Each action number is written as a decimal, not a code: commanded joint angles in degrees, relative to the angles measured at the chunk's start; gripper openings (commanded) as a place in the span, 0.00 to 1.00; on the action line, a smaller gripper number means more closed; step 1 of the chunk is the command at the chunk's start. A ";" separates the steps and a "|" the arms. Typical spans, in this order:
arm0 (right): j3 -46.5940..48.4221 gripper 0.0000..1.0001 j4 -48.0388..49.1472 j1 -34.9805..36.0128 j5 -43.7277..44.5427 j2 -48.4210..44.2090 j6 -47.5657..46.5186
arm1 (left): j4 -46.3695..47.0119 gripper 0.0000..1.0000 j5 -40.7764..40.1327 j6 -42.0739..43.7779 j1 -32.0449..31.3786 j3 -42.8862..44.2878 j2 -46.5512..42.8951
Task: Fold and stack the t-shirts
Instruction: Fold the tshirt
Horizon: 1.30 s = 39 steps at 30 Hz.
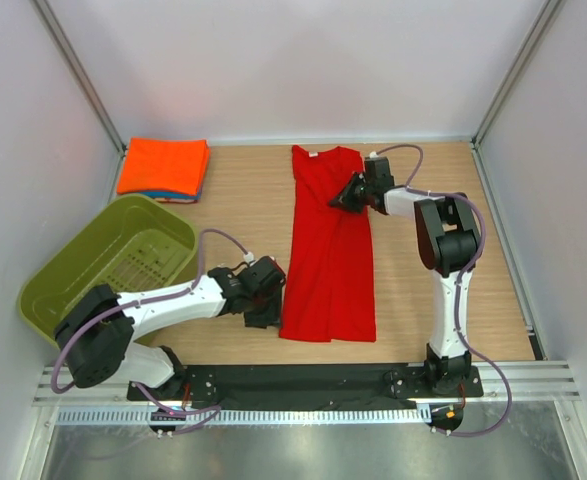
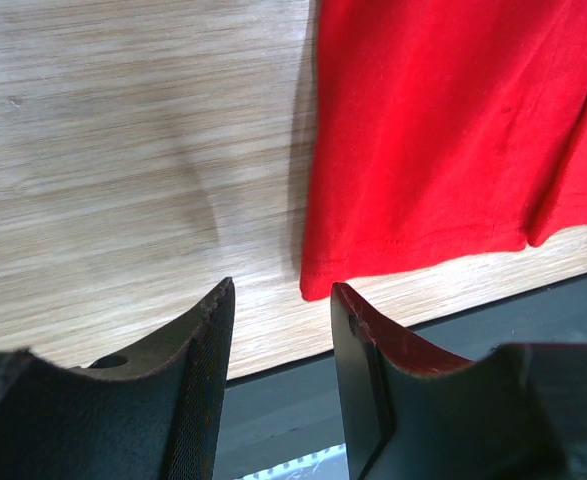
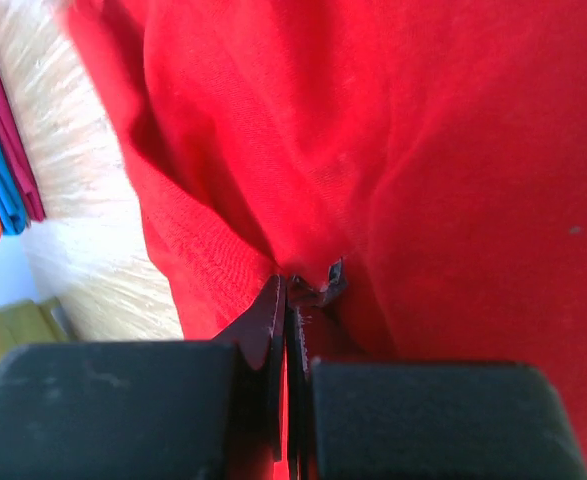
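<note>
At the left hem corner of the red shirt [image 1: 330, 250], laid lengthwise on the counter [image 1: 243, 190], the left pincer [image 2: 278, 292] stands released just beside the cloth; the right pincer [image 3: 288, 285] grips the middle of its upper part.

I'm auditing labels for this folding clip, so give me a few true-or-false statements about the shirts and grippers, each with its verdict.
1. The right gripper is shut on the red t-shirt. True.
2. The left gripper is clamped on the shirt's hem. False: it is open and holds nothing, just off the shirt's near left corner.
3. The orange t-shirt lies folded on top of the blue one. True.
4. The red t-shirt lies inside the basket. False: it lies on the table, between the arms.
</note>
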 commanded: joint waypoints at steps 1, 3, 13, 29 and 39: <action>-1.55 0.01 4.56 0.77 2.06 -3.61 2.05 | 1.78 0.45 0.98 -0.58 -0.07 0.35 0.78; -1.38 0.01 4.65 0.76 1.79 -3.43 2.22 | 1.87 0.45 0.98 -0.58 -0.07 0.35 0.87; -0.50 0.20 0.54 0.50 2.58 -6.24 0.03 | 1.26 0.46 0.02 -0.23 0.01 0.43 0.96; -26.84 0.57 -38.48 2.43 9.26 -42.78 -6.04 | 10.39 0.52 8.45 -1.19 1.25 -5.18 2.45; -50.06 0.60 -48.08 10.87 14.19 -68.19 2.13 | 10.66 0.51 7.57 -2.60 1.25 -9.50 0.17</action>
